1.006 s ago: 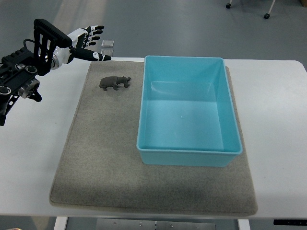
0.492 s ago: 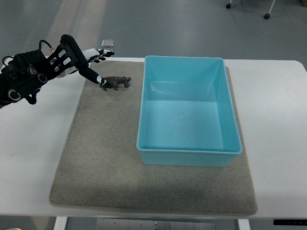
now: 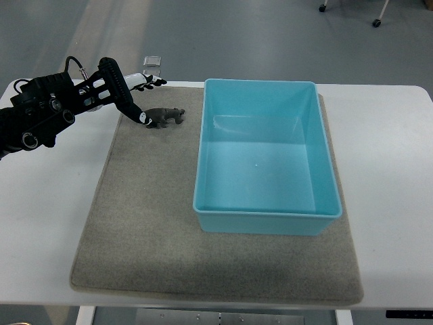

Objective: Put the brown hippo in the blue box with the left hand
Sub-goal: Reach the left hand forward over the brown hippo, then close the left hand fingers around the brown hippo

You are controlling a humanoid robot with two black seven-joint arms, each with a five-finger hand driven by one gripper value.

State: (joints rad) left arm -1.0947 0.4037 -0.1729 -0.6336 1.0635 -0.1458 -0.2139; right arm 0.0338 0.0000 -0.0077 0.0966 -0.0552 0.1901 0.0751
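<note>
We see the brown hippo (image 3: pixel 164 116), a small dark figurine standing side-on with its head toward the blue box (image 3: pixel 266 155), on the grey mat (image 3: pixel 145 223) just left of the box's far corner. Our left hand (image 3: pixel 132 97) reaches it with fingers spread, one fingertip touching its rump, nothing grasped

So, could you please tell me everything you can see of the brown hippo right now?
The brown hippo is a small dark brown toy figure, apparently moulded plastic, standing upright on its legs on the grey mat. It lies side-on, head toward the blue box and apart from it, near the mat's far edge. The left robot hand reaches over its rear end, one fingertip at or touching it; it is not yet grasped.
</note>
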